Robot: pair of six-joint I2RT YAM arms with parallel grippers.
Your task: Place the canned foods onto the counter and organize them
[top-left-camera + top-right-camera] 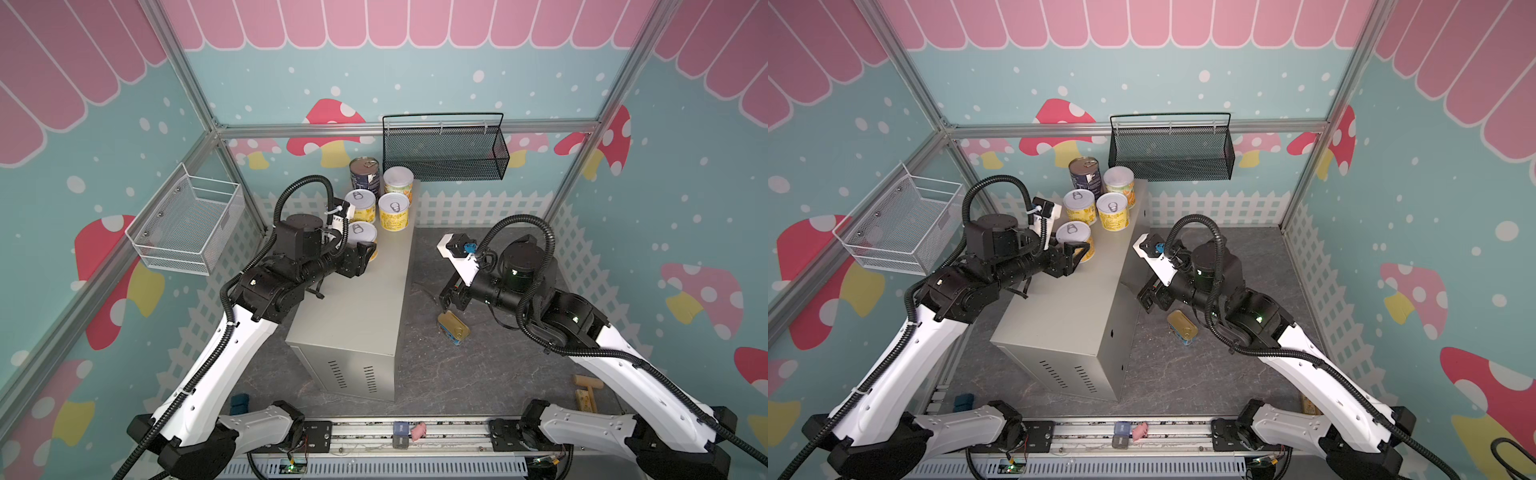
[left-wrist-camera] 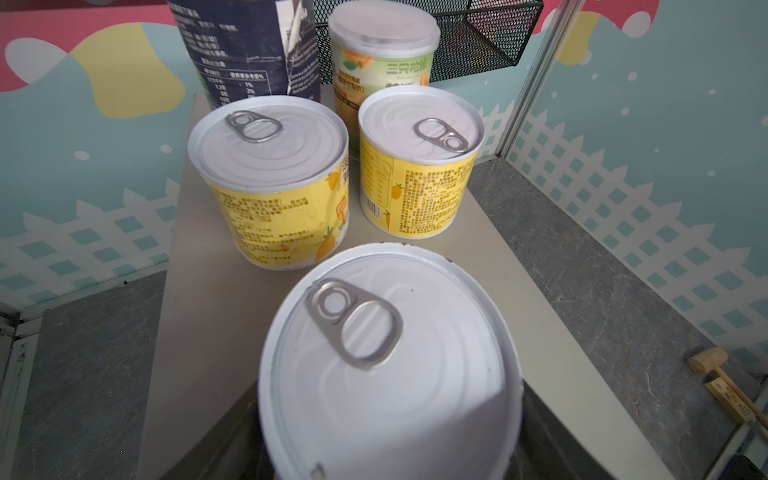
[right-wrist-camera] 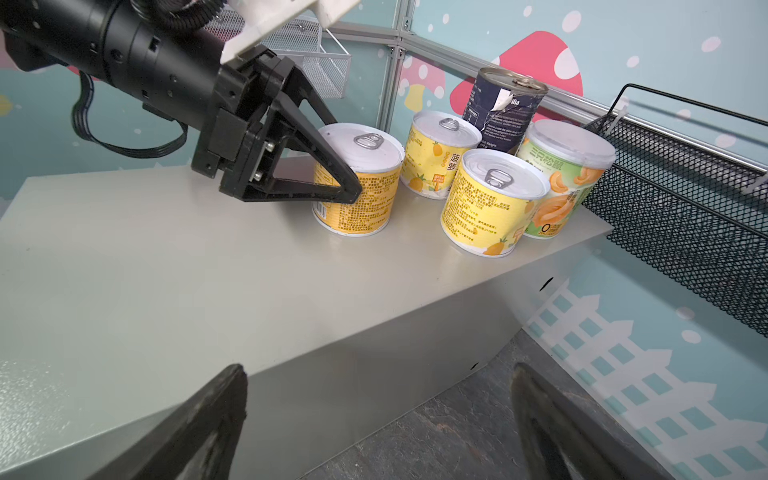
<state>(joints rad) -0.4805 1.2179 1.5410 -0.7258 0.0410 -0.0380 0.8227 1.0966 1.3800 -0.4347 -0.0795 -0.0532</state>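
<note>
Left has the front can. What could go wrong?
The left gripper is shut on the front yellow can, close to the yellow can behind; sliding it could knock that over.
The flat tin lies low on the floor near the counter; the open right gripper may scrape or slip.

Mushroom-print walls [image 1: 415,75] — grey stone floor [image 1: 478,374]

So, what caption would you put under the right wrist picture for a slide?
Left pincer grips a yellow pull-tab can on the grey counter, beside four other cans.
</note>
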